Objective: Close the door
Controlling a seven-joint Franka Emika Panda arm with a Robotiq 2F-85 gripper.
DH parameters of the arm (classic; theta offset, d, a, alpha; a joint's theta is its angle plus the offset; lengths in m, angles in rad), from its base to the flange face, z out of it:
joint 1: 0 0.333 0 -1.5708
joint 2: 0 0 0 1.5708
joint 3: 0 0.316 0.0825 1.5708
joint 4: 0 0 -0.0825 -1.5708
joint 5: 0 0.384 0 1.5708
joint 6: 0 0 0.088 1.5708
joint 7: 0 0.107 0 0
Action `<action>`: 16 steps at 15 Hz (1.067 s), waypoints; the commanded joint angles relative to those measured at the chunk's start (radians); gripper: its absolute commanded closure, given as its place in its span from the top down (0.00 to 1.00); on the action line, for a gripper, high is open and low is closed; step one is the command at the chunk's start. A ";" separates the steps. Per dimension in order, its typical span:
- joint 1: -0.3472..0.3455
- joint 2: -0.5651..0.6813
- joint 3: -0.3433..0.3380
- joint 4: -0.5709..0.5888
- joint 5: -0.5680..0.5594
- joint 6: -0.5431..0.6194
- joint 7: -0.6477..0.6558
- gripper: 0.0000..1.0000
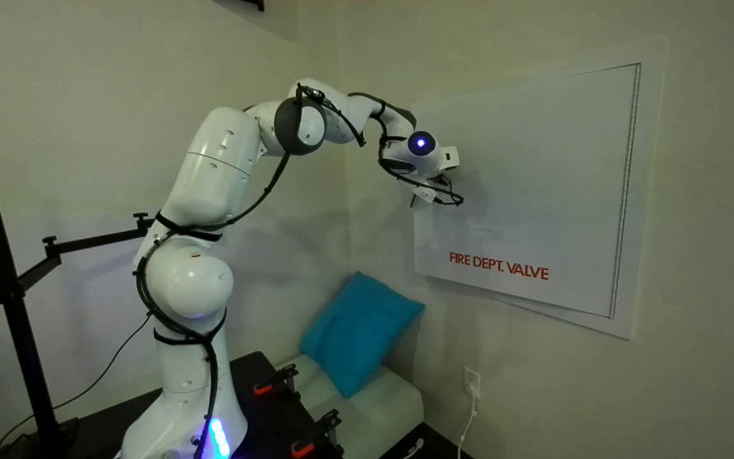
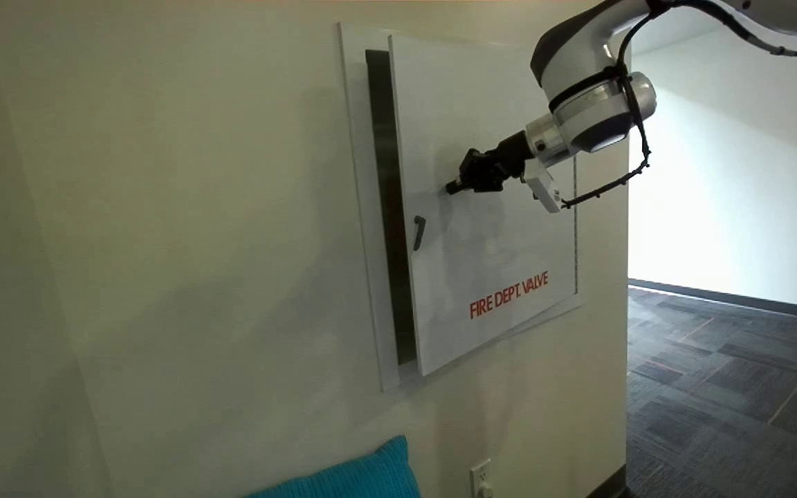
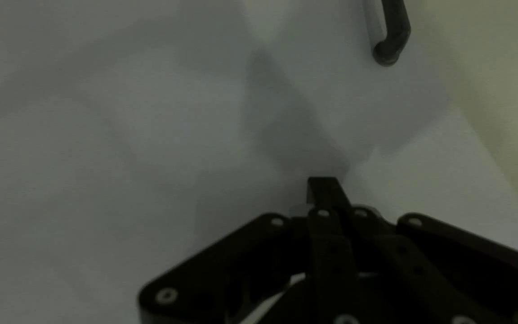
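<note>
In an exterior view, flat white rectangular door (image 2: 488, 238) stands ajar before the black two-fingered gripper (image 2: 451, 187), dark gap (image 2: 391, 207) at nine o'clock. Jaws together, empty. Recommend steady, square push, avoiding dark bent handle (image 2: 419, 232) at gripper's seven o'clock.

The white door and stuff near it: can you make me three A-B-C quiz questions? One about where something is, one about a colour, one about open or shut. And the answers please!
1. Where on the door is the red lettering?
A) Near the top
B) Near the bottom
C) Exactly halfway up

2. What colour is the pillow?
A) Red
B) Yellow
C) Blue

3. How is the door?
A) Partly open
B) Fully shut
C) Taken right off

Answers:
1 B, the red lettering sits low on it in both exterior views.
2 C, it looks blue in both exterior views.
3 A, a dark gap shows along its edge by the latch handle.
</note>
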State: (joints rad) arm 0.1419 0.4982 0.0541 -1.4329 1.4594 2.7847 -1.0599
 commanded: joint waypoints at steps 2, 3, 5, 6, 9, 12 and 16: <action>0.020 0.102 -0.015 0.145 -0.068 0.017 0.086 0.00; 0.020 0.117 -0.017 0.164 -0.083 0.014 0.102 0.00; 0.020 0.142 -0.019 0.196 -0.110 0.012 0.130 0.00; 0.019 0.152 -0.019 0.208 -0.121 0.010 0.139 0.00; 0.014 0.153 -0.015 0.206 -0.141 0.004 0.149 0.00; 0.018 0.081 -0.014 0.106 -0.147 0.005 0.159 0.00; 0.016 -0.038 -0.033 -0.073 -0.180 -0.002 0.236 0.00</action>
State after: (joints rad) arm 0.1475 0.5953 0.0507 -1.3227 1.3133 2.7846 -0.8985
